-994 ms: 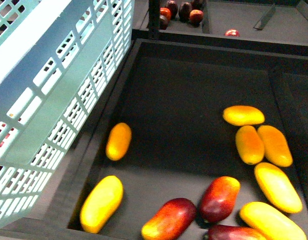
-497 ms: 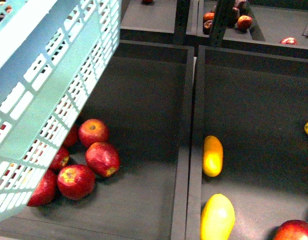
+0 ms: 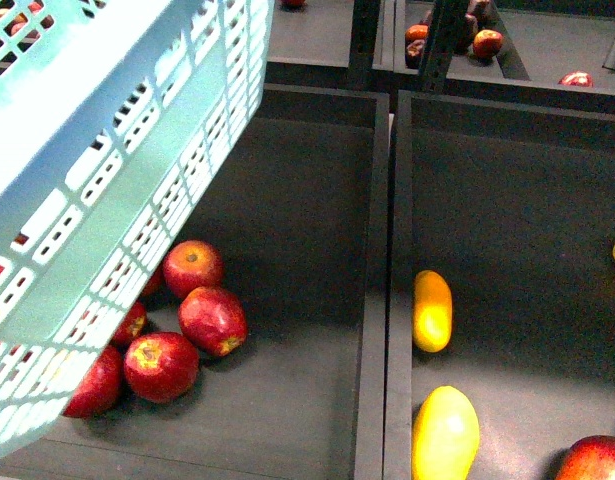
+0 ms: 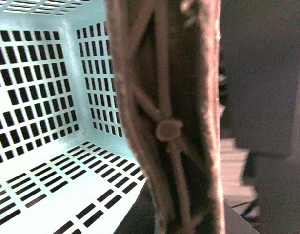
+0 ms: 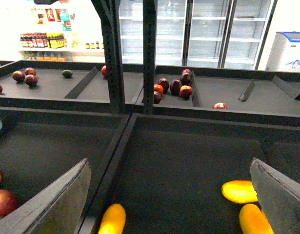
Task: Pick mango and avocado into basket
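The aqua basket (image 3: 107, 200) hangs tilted over the left bin and fills the upper left of the front view. My left gripper is shut on its rim; the basket's slotted inside (image 4: 42, 126) holds nothing. A red-orange fruit (image 3: 597, 460), cut off at the lower right corner, looks like the mango. A small dark green avocado (image 5: 67, 73) lies on the far upper shelf. My right gripper (image 5: 169, 204) is open over the right bin, with nothing between its fingers (image 5: 57, 200).
Several red apples (image 3: 212, 320) lie in the left bin, partly under the basket. Yellow mangoes (image 3: 432, 310) lie in the right bin beyond the divider wall (image 3: 387, 250). A steel post (image 3: 442, 40) stands before the upper shelf's dark red fruit (image 3: 484, 42).
The front view has swung left: the bin of mangoes slid to the right edge and the apple bin came into view. In the last half second the basket shifted slightly right.
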{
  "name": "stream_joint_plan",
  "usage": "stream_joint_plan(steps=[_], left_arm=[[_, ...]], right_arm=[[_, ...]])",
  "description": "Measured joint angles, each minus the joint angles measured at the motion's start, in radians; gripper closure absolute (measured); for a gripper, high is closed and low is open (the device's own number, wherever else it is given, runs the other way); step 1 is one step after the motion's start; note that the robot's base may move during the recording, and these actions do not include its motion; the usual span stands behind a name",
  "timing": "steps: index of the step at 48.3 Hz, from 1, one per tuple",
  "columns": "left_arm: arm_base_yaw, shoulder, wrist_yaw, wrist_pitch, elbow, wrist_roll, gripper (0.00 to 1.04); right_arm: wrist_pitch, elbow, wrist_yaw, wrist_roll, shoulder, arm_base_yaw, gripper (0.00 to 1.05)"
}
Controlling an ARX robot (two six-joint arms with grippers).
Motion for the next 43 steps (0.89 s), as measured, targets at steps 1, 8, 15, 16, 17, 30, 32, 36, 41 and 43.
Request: stream_joint_plan(steps=[1,8,15,16,17,30,32,36,41,43], left_arm=[[-0.003,0.006,0.006,-0.015,0.007,0.032,0.99],[-0.080,0.144,0.059,-0.039,0.058,0.600,0.99],[-0.149,0.310,0.147,0.038,0.097,0.993,0.99],[-0.154,0.320,0.154,0.045,0.100,0.997,0.99],[-0.162,0.341,0.171,0.059,0.108,1.011,0.99],[-0.255,0.537,0.290,0.142,0.184,0.975,0.99],[-0.266,0.557,0.294,0.147,0.188,0.955,0.99],[-0.284,0.584,0.283,0.146,0.196,0.928,0.99],[-0.290,0.589,0.248,0.135,0.200,0.907,0.99],[-0.289,0.589,0.238,0.133,0.208,0.907,0.99]], right_arm=[[0.000,0.000,0.000,0.000,0.000,0.000,0.08],[0.000,0.000,0.000,0.000,0.000,0.000,0.08],[0.000,0.000,0.000,0.000,0.000,0.000,0.08],[0.000,0.000,0.000,0.000,0.000,0.000,0.08],[0.000,0.000,0.000,0.000,0.000,0.000,0.08],[0.000,0.000,0.000,0.000,0.000,0.000,0.08],[0.000,0.000,0.000,0.000,0.000,0.000,0.08],[0.000,0.000,0.000,0.000,0.000,0.000,0.08],[0.000,0.000,0.000,0.000,0.000,0.000,0.08],[0.000,0.000,0.000,0.000,0.000,0.000,0.08]])
